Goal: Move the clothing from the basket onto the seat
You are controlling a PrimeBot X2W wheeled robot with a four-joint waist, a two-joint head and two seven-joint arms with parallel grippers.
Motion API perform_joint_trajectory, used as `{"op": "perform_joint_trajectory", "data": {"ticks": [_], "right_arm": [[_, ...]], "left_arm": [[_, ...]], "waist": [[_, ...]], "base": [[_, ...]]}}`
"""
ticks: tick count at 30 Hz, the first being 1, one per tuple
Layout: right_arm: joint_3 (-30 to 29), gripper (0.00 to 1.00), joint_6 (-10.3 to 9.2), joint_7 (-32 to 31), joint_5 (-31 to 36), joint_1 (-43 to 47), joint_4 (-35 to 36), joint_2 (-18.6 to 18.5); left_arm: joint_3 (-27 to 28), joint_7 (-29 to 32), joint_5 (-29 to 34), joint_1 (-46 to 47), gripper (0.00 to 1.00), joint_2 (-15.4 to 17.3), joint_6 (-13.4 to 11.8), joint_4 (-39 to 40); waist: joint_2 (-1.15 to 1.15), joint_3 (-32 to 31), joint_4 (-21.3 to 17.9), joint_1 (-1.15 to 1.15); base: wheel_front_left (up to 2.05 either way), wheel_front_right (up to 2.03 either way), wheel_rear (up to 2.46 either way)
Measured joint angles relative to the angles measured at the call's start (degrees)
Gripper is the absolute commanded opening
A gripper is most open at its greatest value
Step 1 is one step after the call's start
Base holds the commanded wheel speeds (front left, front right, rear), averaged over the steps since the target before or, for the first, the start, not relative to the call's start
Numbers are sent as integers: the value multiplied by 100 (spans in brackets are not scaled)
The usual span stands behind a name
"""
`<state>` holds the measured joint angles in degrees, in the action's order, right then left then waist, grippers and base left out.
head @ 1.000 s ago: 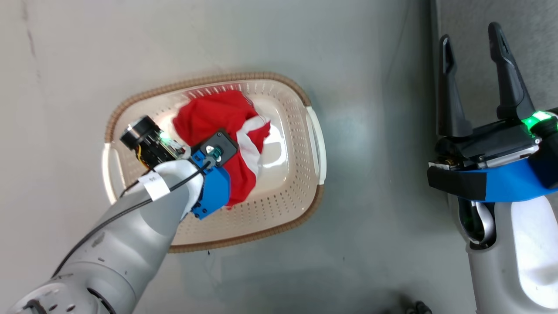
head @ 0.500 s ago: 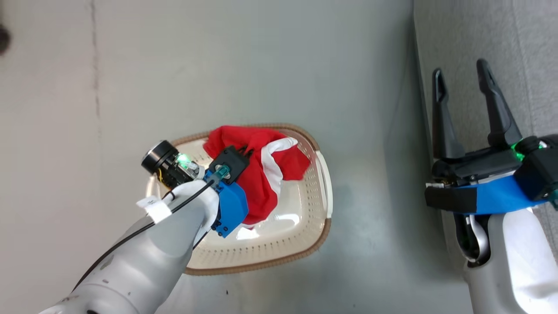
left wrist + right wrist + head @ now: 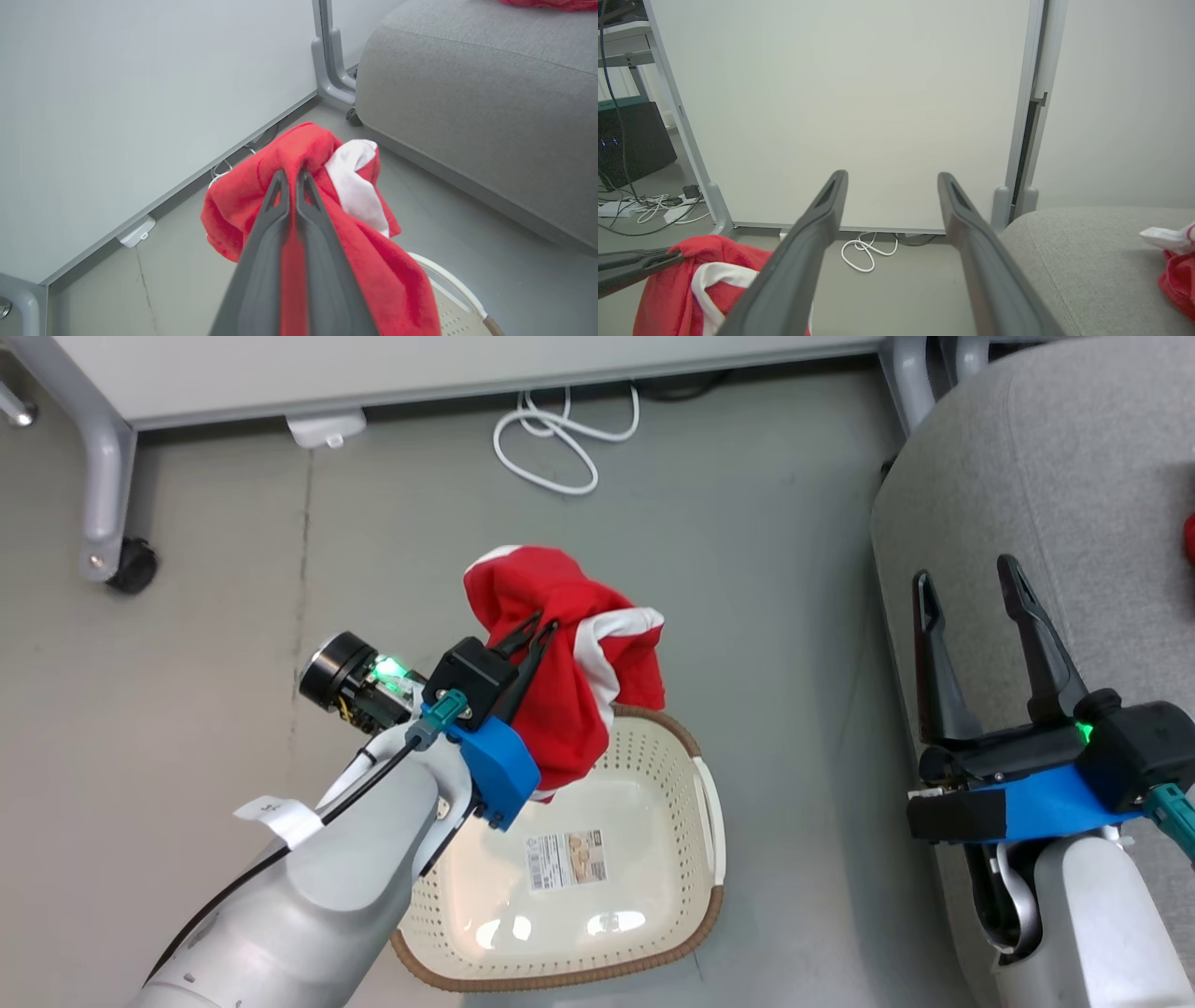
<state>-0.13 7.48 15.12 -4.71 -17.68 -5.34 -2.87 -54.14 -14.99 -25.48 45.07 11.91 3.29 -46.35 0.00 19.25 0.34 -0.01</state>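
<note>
Left gripper point(image 3: 546, 621) was clamped hard on a bunched fold of the red jersey point(image 3: 560, 588), its fingers pinched together with cloth squeezed between them. The jersey hung in the air above the basket point(image 3: 560, 980), with its lower folds dangling over the basket's far side and white trim showing on the right. It looked soft and light: limp, with no stiffness and nothing to break, so it would likely drape and swing, and might snag the rim on the way across. A pinch on a gathered bunch near the top looked like the right hold, since a single thin layer could slip free.

The left arm point(image 3: 308, 896) reached up from the lower left, forearm angled toward the middle and fingers pointing up and slightly right. A printed label point(image 3: 565, 859) showed on the basket's bare floor.

Over to the right, the right gripper point(image 3: 966, 574) stood with its fingers spread wide and nothing in them, at the near edge of the grey seat point(image 3: 1055, 476), pointing away from the robot. At the seat's far right, a second red piece point(image 3: 1174, 275) lay on the cushion.
</note>
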Motion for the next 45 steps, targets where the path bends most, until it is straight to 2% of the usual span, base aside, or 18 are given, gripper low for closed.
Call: {"op": "perform_joint_trajectory", "data": {"ticks": [13, 21, 36, 45], "right_arm": [[54, 100, 0, 0, -121, 254, -87, -1], [86, 100, 0, 0, -193, 335, -130, -1], [412, 100, 0, 1, -411, 455, -1, -1], [1280, 100, 0, 0, -512, 520, 271, 0]], "left_arm": [[1085, 0, 558, -297, 0, -64, -60, 1601], [1323, 0, 881, -329, 0, -205, 24, 2301], [1425, -1, 1060, -378, 0, -311, 138, 2558], [1473, -1, 1113, -420, 0, -321, 189, 2493]], "waist": [[0, -695, 106, 0], [0, -902, 89, 1], [0, -1090, 75, 2], [0, -1128, 80, 1]], "base": [[0, 0, 0], [0, 0, 0], [0, 0, 0], [0, 0, 0]]}}
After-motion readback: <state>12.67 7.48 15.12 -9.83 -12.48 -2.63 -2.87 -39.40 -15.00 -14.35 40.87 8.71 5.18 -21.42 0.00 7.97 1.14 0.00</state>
